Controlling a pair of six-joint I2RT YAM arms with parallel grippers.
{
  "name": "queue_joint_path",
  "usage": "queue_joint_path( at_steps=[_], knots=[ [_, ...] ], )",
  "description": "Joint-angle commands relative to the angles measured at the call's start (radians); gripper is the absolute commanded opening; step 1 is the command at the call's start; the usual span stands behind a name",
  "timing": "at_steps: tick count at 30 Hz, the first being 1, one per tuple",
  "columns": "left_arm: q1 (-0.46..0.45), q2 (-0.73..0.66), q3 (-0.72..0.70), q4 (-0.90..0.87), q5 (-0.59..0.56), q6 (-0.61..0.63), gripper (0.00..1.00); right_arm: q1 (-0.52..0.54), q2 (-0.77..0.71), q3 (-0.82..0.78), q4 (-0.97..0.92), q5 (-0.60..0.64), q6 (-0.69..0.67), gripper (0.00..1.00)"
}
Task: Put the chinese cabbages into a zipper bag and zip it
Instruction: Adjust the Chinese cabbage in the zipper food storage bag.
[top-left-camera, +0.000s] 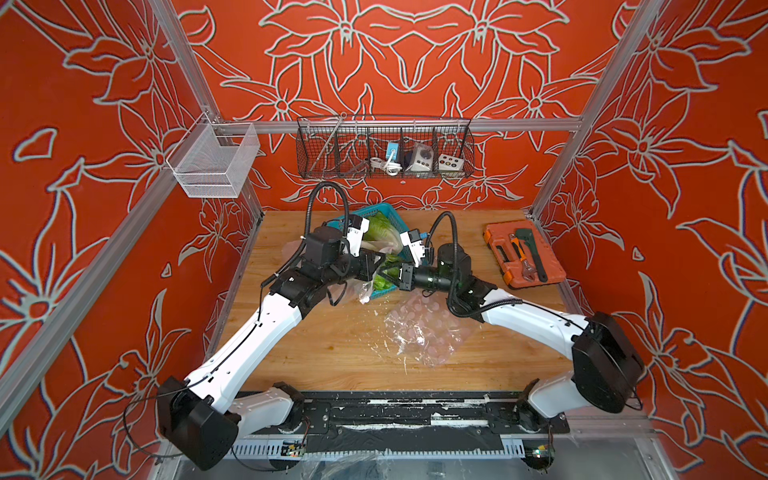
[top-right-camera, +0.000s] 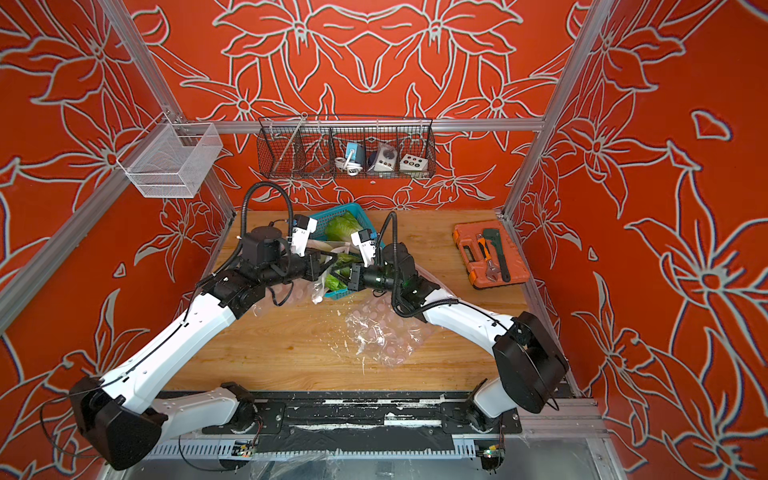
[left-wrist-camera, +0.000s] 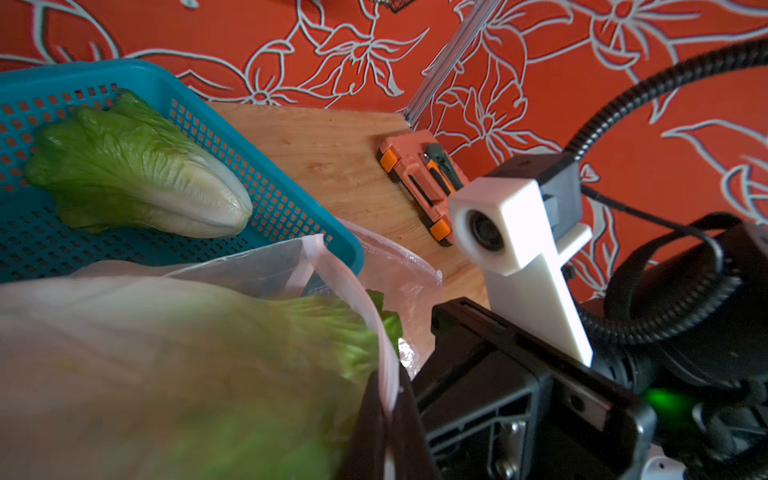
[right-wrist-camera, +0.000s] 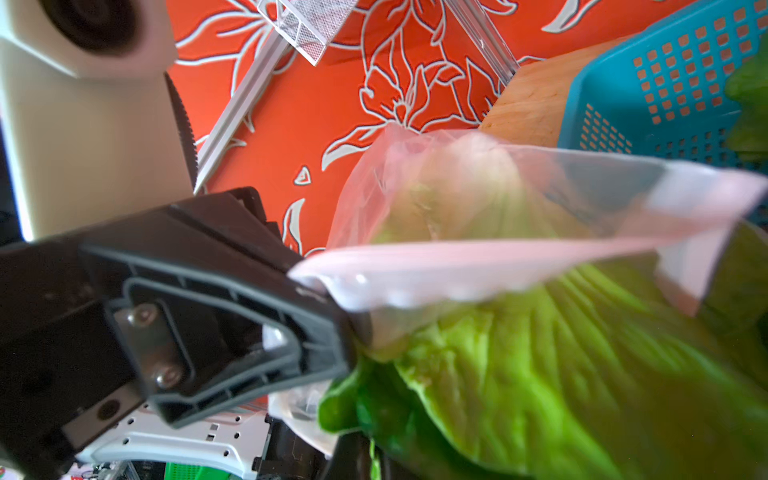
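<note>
The small napa cabbage (left-wrist-camera: 257, 353) I'm working on, white ribbed base and crinkly green leaves, sits inside the clear zipper bag with the pink closure strip (left-wrist-camera: 291, 266), its leafy end at the bag's mouth, right against my left hand (left-wrist-camera: 388, 395). That hand is pinched tight on the bag's pink rim, which is caught between its two dark fingers (left-wrist-camera: 368, 419). Through the right wrist camera I see the same pinch from the opposite side, with green leaf spilling out below the strip. My right hand (top-left-camera: 402, 279) faces the left one almost tip to tip, just beside the bag's mouth. It is all but closed, most likely with a hold on bag or leaf. A second cabbage (left-wrist-camera: 137, 174) lies on its side in the perforated blue plastic basket (left-wrist-camera: 270, 183), just beyond the left hand, and in both top views the two hands meet above that basket's near end. More green shows there under the hands, but I cannot tell whether it is another head. A crumpled clear plastic bag with pink dots (top-left-camera: 422, 332) lies flat on the wooden table (top-left-camera: 332, 353), near the right hand and under its forearm. Well out on the right hand's outer side sits an open orange tool case (top-left-camera: 524, 258).
</note>
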Motion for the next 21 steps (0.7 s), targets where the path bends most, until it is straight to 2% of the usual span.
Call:
queue_joint_path(
  at_steps=[1,6,10,13,15,17,19,21],
  knots=[
    [0.024,-0.042,-0.02,0.146,0.239,-0.088,0.02,0.006,-0.014,0.024,-0.173,0.085,-0.083,0.22],
    [0.069,-0.051,-0.108,0.199,0.256,-0.09,0.02,-0.005,-0.131,-0.039,-0.301,0.077,-0.125,0.51],
    [0.071,-0.052,-0.161,0.233,0.275,-0.096,0.03,-0.041,-0.231,-0.08,-0.43,0.121,-0.128,0.64],
    [0.07,-0.057,-0.176,0.248,0.284,-0.109,0.03,-0.054,-0.262,-0.064,-0.564,0.202,-0.153,0.72],
    [0.069,-0.059,-0.184,0.264,0.295,-0.125,0.03,-0.054,-0.24,-0.041,-0.6,0.217,-0.169,0.75],
    [0.064,-0.06,-0.198,0.29,0.305,-0.147,0.04,-0.052,-0.197,-0.027,-0.567,0.173,-0.165,0.75],
    [0.062,-0.06,-0.206,0.306,0.303,-0.157,0.04,-0.052,-0.154,-0.01,-0.552,0.148,-0.132,0.71],
    [0.062,-0.063,-0.2,0.289,0.282,-0.144,0.04,-0.062,-0.161,-0.025,-0.547,0.177,-0.074,0.65]
  ],
)
